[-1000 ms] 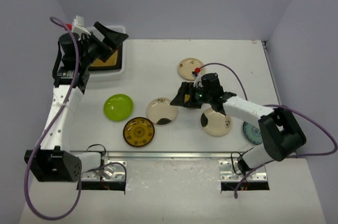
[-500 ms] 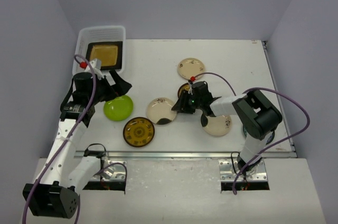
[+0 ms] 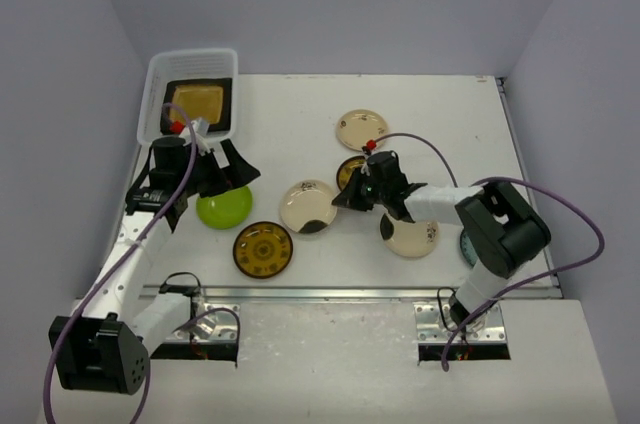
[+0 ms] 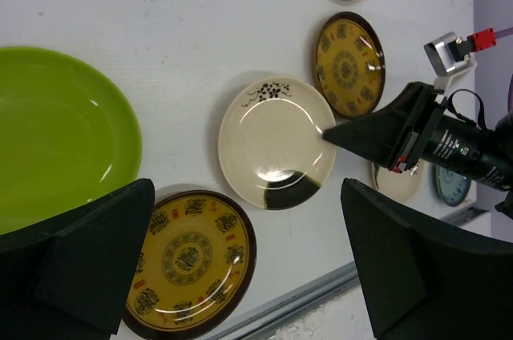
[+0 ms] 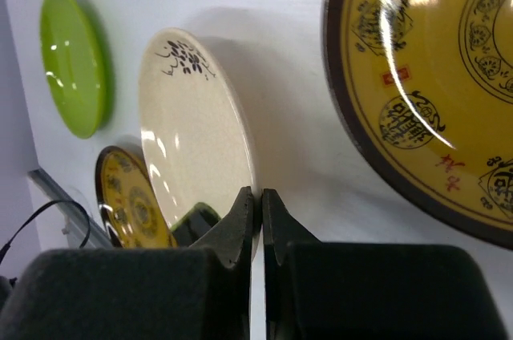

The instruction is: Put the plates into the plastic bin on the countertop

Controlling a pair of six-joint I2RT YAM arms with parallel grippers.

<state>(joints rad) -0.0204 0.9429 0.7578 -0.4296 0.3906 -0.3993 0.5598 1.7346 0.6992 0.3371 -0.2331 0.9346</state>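
My right gripper (image 5: 258,196) is shut on the near rim of the cream plate (image 5: 192,139) with a dark patch, which lies mid-table (image 3: 303,206). My left gripper (image 3: 228,174) hangs open over the lime-green plate (image 3: 222,208), with nothing between its fingers (image 4: 96,252). The plastic bin (image 3: 150,94) stands at the back left and holds a dark square plate with a mustard centre (image 3: 197,104). One brown-yellow patterned plate (image 3: 263,249) lies near the front rail. Another (image 5: 433,75) lies right beside my right gripper.
Two more cream plates lie at the back (image 3: 361,128) and under my right forearm (image 3: 410,234). A blue-patterned plate (image 3: 468,247) is mostly hidden by the right arm. The metal rail (image 3: 330,293) runs along the front edge.
My left arm has swung from over the bin down to above the lime-green plate, still open. My right gripper has closed on the cream plate's rim.
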